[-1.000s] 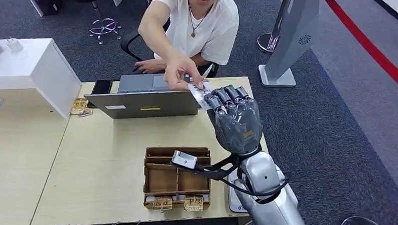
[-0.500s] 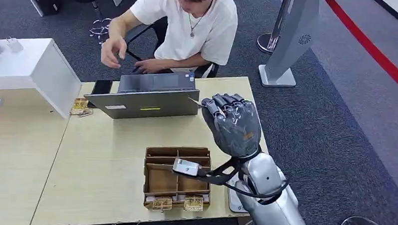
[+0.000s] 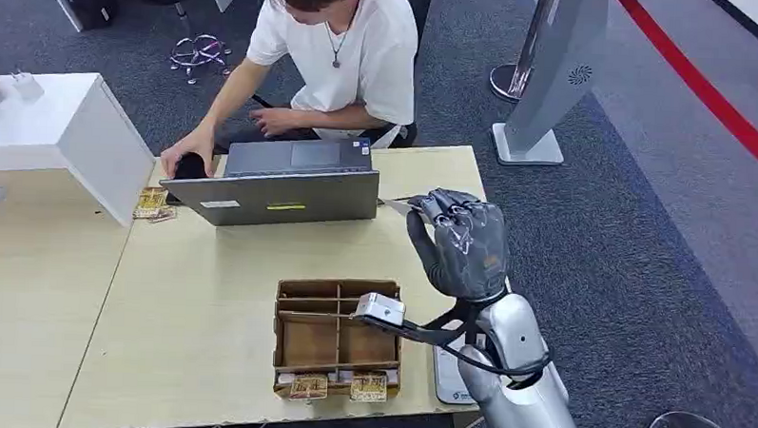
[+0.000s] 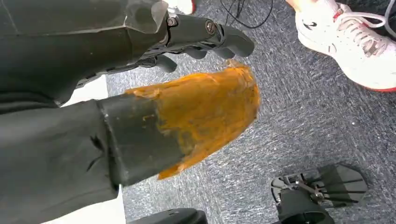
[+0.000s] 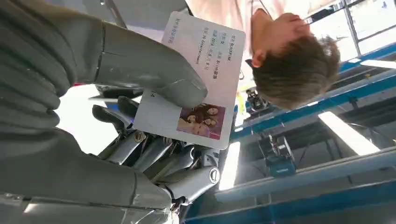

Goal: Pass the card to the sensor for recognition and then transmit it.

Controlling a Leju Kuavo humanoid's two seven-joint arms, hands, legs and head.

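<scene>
Right wrist view: my right hand pinches one card, thumb pressed on its printed face, the darker fingers behind it. The card is a thin, flat, rigid-looking sheet; I judge it light, smooth and liable to slip, so it is best held by one short end, leaving the printed face and the photo free for reading. Head view: the same hand is raised over the counter, near the one laptop, the card edge-on at my fingertips. One divided cardboard tray lies on the counter, and one person sits behind the laptop. Left wrist view: my left hand hangs over carpet, nothing visible in it; how far its fingers are spread I cannot tell.
</scene>
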